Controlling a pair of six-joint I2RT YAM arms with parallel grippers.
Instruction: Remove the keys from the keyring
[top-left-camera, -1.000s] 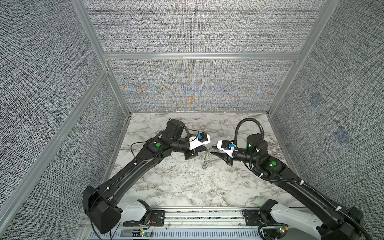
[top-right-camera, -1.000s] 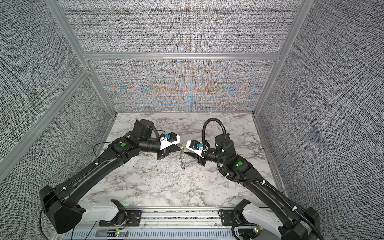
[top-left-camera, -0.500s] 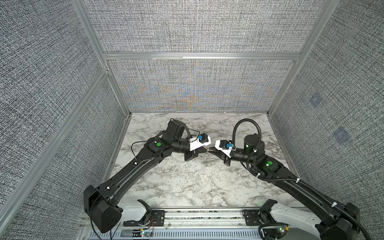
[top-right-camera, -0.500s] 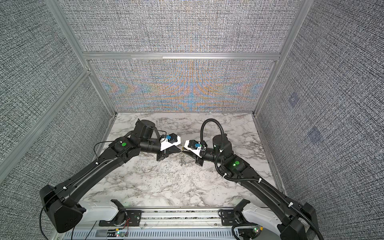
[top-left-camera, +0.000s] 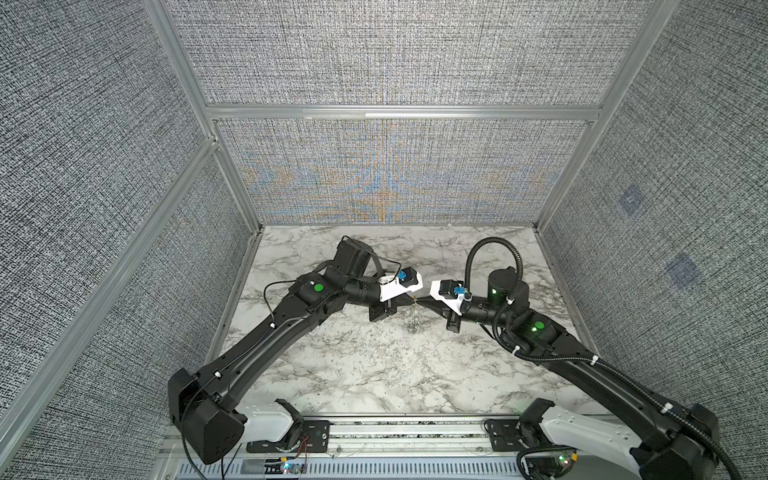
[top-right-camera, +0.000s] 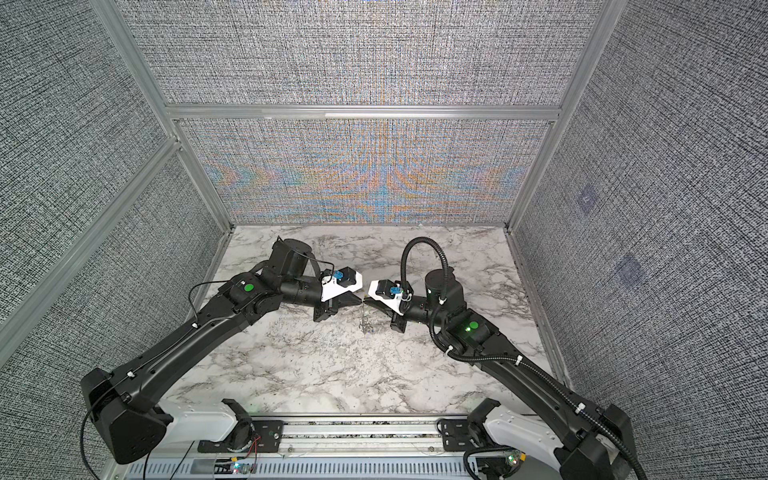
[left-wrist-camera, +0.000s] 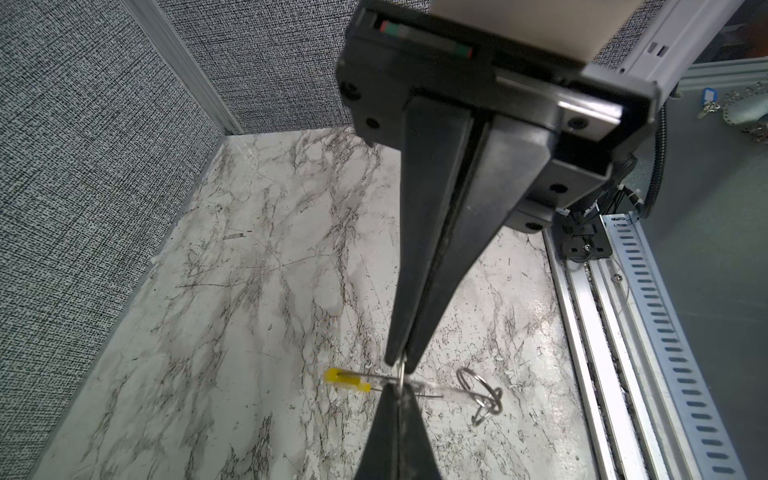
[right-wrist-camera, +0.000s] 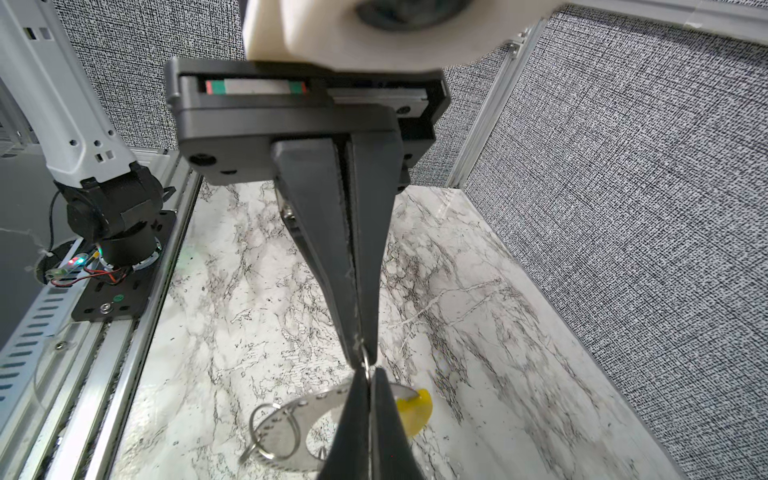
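Observation:
Both grippers meet tip to tip above the middle of the marble table (top-left-camera: 374, 365). My left gripper (left-wrist-camera: 400, 365) is shut on a thin wire loop at the top of the keyring (right-wrist-camera: 291, 409). My right gripper (right-wrist-camera: 362, 355) is shut on that same loop from the opposite side. The keyring is a thin grey hoop with a yellow sleeve (left-wrist-camera: 347, 380), and it hangs below the tips, clear of the table. Small wire rings (left-wrist-camera: 478, 390) dangle from its low end. In both top views it is a faint dangling shape (top-left-camera: 412, 320) (top-right-camera: 365, 322). The keys are hidden.
Grey fabric walls with aluminium posts close the table in on three sides. A slotted metal rail (top-left-camera: 395, 432) with both arm bases runs along the front edge. Bare marble lies all round the hanging ring.
My right gripper has moved left to meet the left gripper and has shut its jaws on the wire loop. The left gripper stayed shut and hardly moved.

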